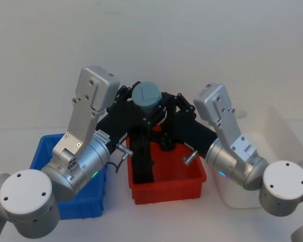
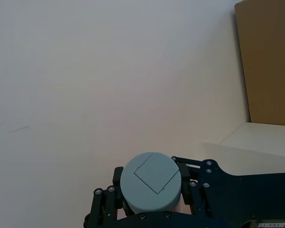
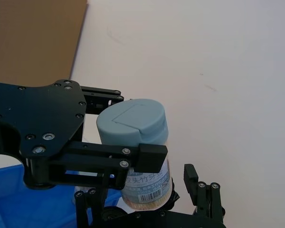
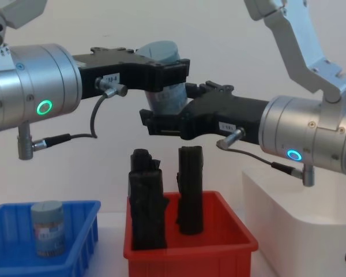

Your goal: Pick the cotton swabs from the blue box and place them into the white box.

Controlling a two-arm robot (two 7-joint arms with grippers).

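Observation:
One cotton swab tub, clear with a grey-blue lid, hangs in the air above the red bin. My left gripper is shut on it just under the lid, its fingers pressed to both sides. From the other side my right gripper reaches around the tub's lower part, its fingers standing a little off the label, open. A second cotton swab tub stands upright in the blue box at the left. The white box stands at the right, under my right arm.
The red bin sits between the two boxes, directly below the grippers, with two black upright rolls standing in it. A brown board stands off to each side of the pale wall behind the table.

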